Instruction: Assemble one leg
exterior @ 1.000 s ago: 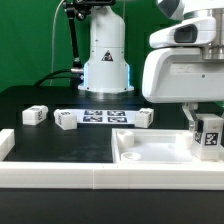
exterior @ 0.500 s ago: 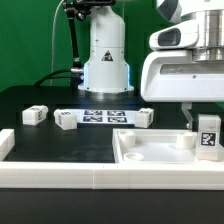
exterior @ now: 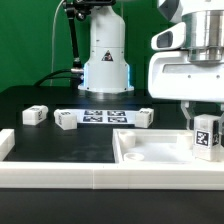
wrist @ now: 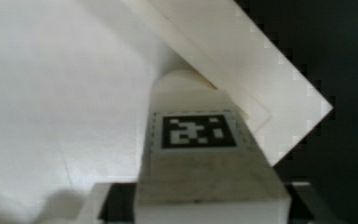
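Note:
My gripper (exterior: 204, 128) is shut on a white leg (exterior: 207, 134) with a black-and-white tag on its face. I hold it upright over the right end of the large white recessed panel (exterior: 150, 150). In the wrist view the leg (wrist: 197, 130) fills the middle between my dark fingers (wrist: 119, 203), with its far end near the panel's corner (wrist: 274, 85). Three more tagged legs lie on the black table at the exterior view's left and middle: one (exterior: 34, 114), a second (exterior: 66, 120) and a third (exterior: 145, 117).
The marker board (exterior: 100, 116) lies flat in front of the robot base (exterior: 106, 72). A white rail (exterior: 60, 178) runs along the table's front edge, with a white raised piece (exterior: 5, 145) at its left end.
The gripper with the leg has turned, staying at about the same place in the exterior view. Nothing else moved.

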Controlling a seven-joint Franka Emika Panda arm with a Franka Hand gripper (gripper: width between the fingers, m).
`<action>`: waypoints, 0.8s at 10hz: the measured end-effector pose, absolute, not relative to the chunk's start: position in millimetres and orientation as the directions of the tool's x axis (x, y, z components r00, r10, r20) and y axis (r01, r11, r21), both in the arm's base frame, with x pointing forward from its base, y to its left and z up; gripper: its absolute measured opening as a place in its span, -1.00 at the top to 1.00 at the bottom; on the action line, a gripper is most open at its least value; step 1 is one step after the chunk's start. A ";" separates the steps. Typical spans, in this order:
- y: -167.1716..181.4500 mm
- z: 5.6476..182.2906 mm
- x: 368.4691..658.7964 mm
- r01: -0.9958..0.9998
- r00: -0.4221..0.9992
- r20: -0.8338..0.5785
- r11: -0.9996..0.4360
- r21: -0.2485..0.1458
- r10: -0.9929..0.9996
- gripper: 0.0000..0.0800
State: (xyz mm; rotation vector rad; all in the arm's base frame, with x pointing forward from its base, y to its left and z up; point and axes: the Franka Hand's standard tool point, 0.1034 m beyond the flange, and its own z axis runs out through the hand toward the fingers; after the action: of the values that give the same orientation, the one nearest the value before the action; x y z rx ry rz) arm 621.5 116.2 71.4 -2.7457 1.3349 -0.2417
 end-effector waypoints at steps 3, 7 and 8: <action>119.9 71.9 618.0 -0.918 0.367 0.055 -0.371 -0.138 -0.929 0.27; 118.7 71.2 617.2 -0.978 0.152 0.000 -0.151 -0.141 -0.988 0.27; 118.6 71.2 617.2 -0.980 0.139 -0.003 -0.138 -0.141 -0.990 0.27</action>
State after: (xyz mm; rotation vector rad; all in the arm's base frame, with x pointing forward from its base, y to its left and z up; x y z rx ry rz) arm 617.2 118.6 71.2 -2.2869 1.9879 -0.1377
